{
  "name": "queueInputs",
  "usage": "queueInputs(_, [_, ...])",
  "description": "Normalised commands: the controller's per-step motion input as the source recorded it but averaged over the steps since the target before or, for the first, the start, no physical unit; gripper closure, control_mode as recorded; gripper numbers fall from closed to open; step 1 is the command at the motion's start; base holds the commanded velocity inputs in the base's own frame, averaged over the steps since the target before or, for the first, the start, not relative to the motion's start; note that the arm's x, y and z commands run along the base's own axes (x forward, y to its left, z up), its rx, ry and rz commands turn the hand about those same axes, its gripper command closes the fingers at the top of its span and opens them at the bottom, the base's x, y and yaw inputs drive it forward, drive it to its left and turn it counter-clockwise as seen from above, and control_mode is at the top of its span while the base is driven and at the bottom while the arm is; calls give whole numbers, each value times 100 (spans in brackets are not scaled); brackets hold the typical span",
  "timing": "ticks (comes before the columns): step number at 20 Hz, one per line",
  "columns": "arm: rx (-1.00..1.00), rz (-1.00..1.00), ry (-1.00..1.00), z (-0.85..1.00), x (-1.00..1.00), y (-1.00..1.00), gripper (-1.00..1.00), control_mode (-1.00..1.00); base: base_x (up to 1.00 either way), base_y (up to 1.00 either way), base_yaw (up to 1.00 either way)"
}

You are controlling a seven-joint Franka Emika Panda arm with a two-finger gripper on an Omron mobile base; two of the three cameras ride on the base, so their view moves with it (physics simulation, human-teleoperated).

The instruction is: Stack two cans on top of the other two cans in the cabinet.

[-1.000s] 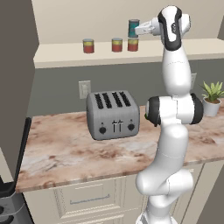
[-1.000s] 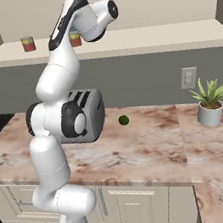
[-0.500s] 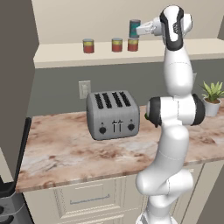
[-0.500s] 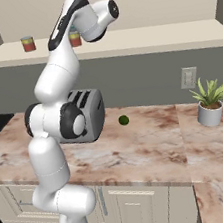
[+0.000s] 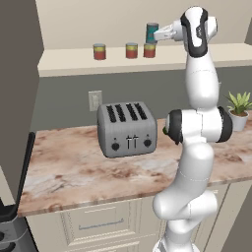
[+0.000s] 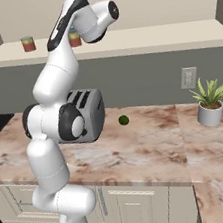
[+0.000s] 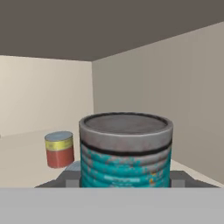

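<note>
The teal can (image 5: 152, 33) sits pinched between the fingers (image 5: 156, 35), held above and a little to one side of a red can (image 5: 149, 50) on the cabinet shelf (image 5: 142, 61), seemingly just clear of its top. Compared with a second ago, hardly anything has shifted; the arm holds the same pose. The can still needs aligning before lowering. Beyond the fingers, two more red cans (image 5: 131, 50) (image 5: 99, 51) stand apart along the shelf, still unstacked.

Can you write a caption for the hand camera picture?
Gripper holding a teal-blue ribbed can, small red can with yellow band behind.
</note>
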Motion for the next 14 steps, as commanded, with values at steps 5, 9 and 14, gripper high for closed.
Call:
queueInputs(5, [0, 0, 0, 0, 0, 0, 100, -100, 0, 0, 0])
queueInputs(9, [0, 0, 0, 0, 2, 0, 100, -100, 0, 0, 0])
queueInputs(14, [0, 0, 0, 0, 2, 0, 100, -100, 0, 0, 0])
